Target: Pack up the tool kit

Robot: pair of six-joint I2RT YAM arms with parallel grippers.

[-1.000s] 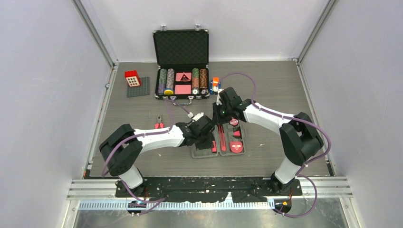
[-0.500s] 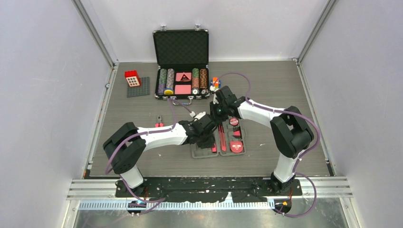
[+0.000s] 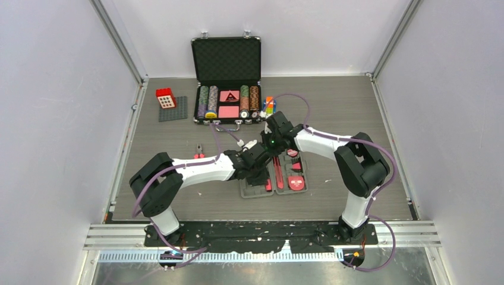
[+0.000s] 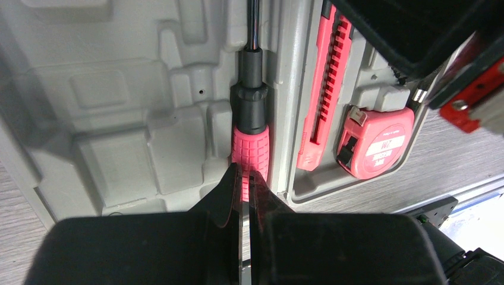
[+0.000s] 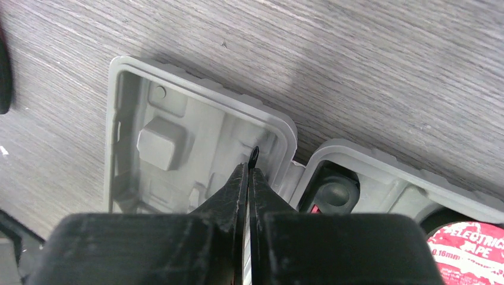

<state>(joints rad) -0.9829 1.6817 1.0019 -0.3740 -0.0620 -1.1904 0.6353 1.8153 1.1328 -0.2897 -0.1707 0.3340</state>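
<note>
The grey tool kit case [image 3: 249, 193] lies open in front of both arms. In the left wrist view a red-and-black screwdriver [image 4: 250, 148] sits in its slot, with a red knife [image 4: 324, 77] and a red tape measure [image 4: 374, 142] in the other half. My left gripper [image 4: 245, 178] is shut, its tips over the butt of the screwdriver handle. My right gripper [image 5: 248, 169] is shut above the case's far end [image 5: 178, 136], and the screwdriver's thin tip [image 5: 254, 154] shows just past its fingertips. Red-handled pliers [image 3: 198, 154] lie loose on the table to the left.
An open black case of poker chips [image 3: 227, 77] stands at the back. Left of it is a dark baseplate [image 3: 172, 110] with a red brick [image 3: 165, 98]. A small colourful block [image 3: 269, 105] sits right of the chip case. A roll of electrical tape [image 5: 463, 249] is in the kit.
Both grippers have closed. The right arm has lowered its gripper over the case's far end beside the left gripper. The left arm has shifted slightly.
</note>
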